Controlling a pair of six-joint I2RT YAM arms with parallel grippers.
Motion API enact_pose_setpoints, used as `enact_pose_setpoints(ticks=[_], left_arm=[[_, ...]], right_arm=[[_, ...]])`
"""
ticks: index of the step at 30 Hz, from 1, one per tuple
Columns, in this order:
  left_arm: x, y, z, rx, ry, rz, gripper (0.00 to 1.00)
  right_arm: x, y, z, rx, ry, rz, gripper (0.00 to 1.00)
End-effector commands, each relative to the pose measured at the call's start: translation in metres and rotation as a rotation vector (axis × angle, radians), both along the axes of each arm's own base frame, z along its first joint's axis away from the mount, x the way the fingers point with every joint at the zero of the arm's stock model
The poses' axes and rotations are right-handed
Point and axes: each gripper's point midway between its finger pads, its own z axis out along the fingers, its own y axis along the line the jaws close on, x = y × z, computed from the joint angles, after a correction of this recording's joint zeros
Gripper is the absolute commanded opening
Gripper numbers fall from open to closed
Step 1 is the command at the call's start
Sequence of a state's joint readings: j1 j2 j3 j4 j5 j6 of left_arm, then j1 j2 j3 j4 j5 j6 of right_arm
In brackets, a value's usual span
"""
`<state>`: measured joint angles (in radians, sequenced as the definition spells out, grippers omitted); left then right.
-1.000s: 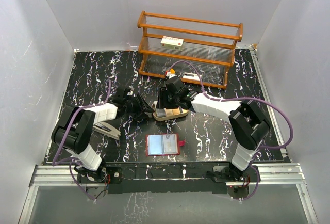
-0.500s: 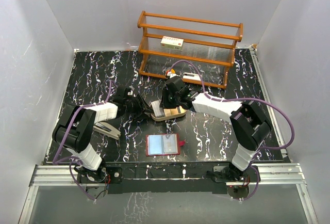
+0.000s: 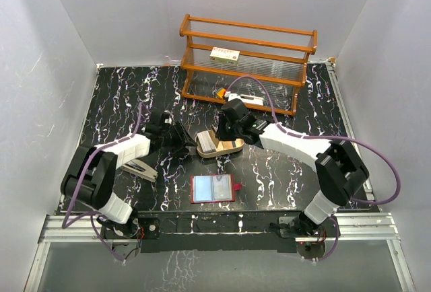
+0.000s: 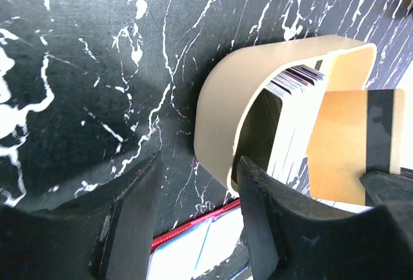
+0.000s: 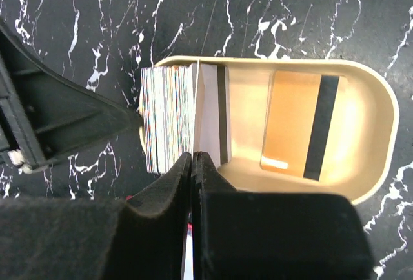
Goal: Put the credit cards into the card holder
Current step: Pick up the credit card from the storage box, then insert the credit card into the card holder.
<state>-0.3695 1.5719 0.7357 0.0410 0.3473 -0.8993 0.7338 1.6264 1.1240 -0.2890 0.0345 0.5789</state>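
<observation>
Right end effector (image 5: 193,164): I see it closed on the edge of one card (image 5: 210,109), beside the cards (image 5: 166,117) standing in the tray (image 5: 368,93).
Left end effector (image 4: 197,170): half open, holding nothing, at the tray's end.
Holder (image 3: 213,188): lies open on the desk (image 3: 121,103), apart from the tray.

Plain white walls (image 3: 101,9) enclose a black marbled table (image 3: 121,97) with a wooden rack (image 3: 248,60), apparently clear-slatted

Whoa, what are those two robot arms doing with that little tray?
The right gripper is pinched shut on an orange plastic card with a dark stripe, at the end of a card stack in the tan oval tray. The left gripper is open, straddling the tray's rounded end. The dark red card holder lies open nearer the arms' bases.
</observation>
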Motion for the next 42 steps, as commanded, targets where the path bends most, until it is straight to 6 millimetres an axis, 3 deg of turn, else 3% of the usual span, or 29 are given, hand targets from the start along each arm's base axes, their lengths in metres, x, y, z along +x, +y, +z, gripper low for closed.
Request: enact_pose_setpoints(ticks=[1,9,16,22,29,33,42], left_arm=[[0.001,0.016,0.028,0.075,-0.084,0.022,0.49],[-0.028,0.035,0.046,0.125,-0.091,0.016,0.5],[-0.071,0.034,0.046,0.082,-0.022,-0.078,0.5],[-0.106,0.025,0.041,-0.039,0.041,-0.105,0.49],[-0.133,0.023,0.029,-0.09,0.113,-0.135,0.49],[-0.147,0.023,0.019,-0.086,0.162,-0.159,0.49],[-0.155,0.017,0.006,-0.105,0.178,-0.127,0.47]], right_arm=[[-0.005,-0.004,0.024,0.037,-0.059,-0.006,0.0],[-0.033,-0.033,0.028,0.015,-0.03,-0.045,0.0],[-0.07,-0.043,0.037,0.095,0.001,-0.02,0.0],[-0.1,-0.053,0.028,0.129,0.038,0.016,0.0],[-0.139,-0.047,0.019,0.238,0.139,0.064,0.0],[-0.152,-0.043,0.013,0.263,0.169,0.081,0.0],[-0.168,-0.025,-0.011,0.319,0.226,0.102,0.01]])
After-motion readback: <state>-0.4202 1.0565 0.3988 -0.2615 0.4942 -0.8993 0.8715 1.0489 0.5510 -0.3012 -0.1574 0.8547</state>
